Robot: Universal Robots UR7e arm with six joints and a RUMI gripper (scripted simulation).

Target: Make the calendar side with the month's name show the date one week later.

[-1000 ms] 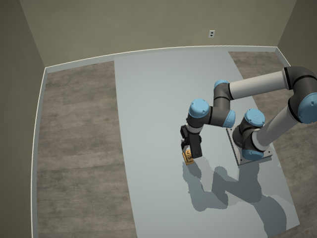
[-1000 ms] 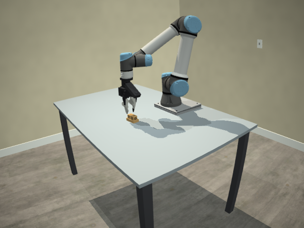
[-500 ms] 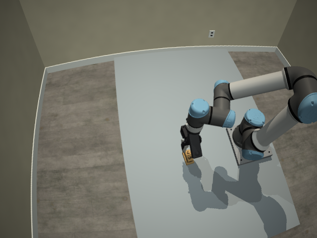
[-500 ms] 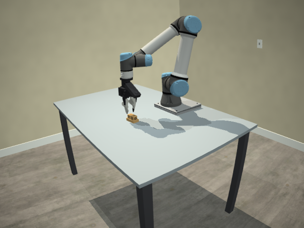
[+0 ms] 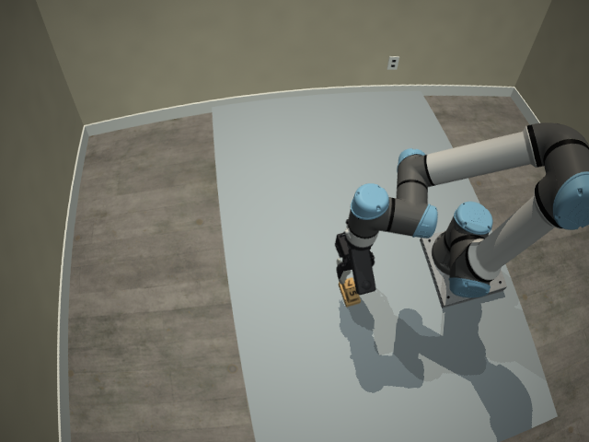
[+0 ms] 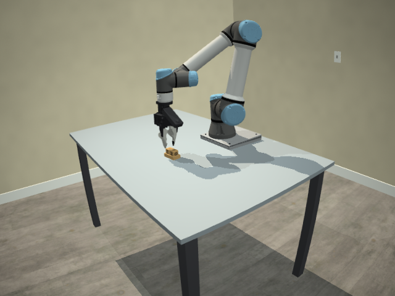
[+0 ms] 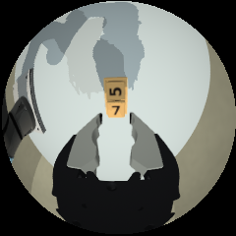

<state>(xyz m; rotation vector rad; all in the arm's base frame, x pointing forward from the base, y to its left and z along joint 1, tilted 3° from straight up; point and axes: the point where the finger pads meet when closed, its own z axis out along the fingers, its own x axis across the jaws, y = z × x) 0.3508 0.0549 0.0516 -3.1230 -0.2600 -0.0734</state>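
currently | end effector [image 7: 116, 121] partly open, empty | hovers above calendar [image 7: 116, 96], not touching

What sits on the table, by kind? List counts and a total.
Digit cubes: 2
Calendar tray: 1
Robot arm with end effector: 1
Base plate: 1
Total: 5

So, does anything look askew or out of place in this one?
Nothing stands out. The calendar sits flat on the table, both cubes seated in its tray, tops reading 5 and 7 in the wrist view. The gripper hangs above it, partly open, holding nothing.
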